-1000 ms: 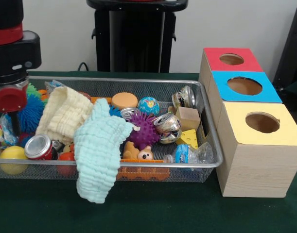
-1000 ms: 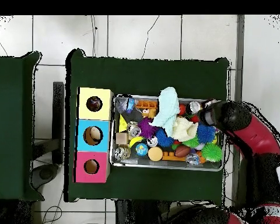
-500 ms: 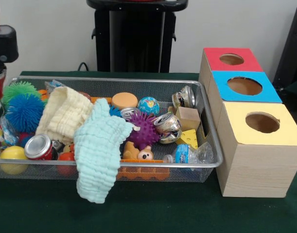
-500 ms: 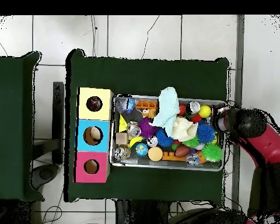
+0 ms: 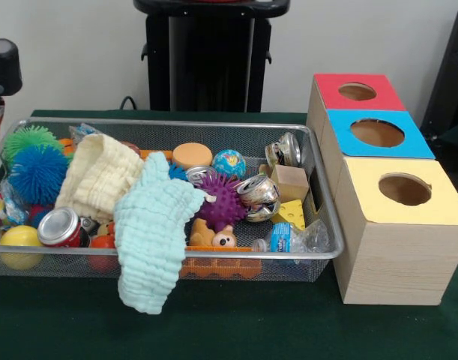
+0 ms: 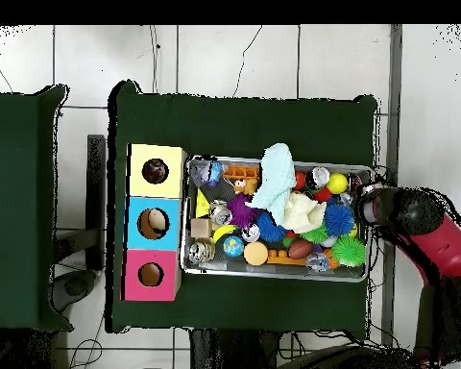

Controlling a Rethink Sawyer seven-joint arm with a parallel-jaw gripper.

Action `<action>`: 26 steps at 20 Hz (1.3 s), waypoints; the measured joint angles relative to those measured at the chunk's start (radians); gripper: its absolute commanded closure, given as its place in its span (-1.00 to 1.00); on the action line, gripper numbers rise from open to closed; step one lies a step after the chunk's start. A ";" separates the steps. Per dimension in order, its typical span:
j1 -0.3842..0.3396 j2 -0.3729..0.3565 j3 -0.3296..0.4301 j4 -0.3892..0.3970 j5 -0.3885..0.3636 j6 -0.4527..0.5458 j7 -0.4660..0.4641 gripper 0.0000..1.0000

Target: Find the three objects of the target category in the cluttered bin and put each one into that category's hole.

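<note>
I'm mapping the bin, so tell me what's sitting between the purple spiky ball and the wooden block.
A crushed silver can lies between the purple spiky ball and the wooden block. The front view shows it clearly.

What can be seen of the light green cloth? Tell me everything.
The light green cloth is soft, waffle-textured fabric, crumpled rather than folded. It lies in the wire bin and hangs over the front rim, its lower end dangling outside toward the green tabletop. Its upper end rests against the cream cloth, and its right side lies next to the purple spiky ball. From overhead it crosses the bin's edge.
</note>
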 measured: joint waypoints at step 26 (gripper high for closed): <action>-0.111 0.028 0.085 0.092 0.001 -0.213 0.000 1.00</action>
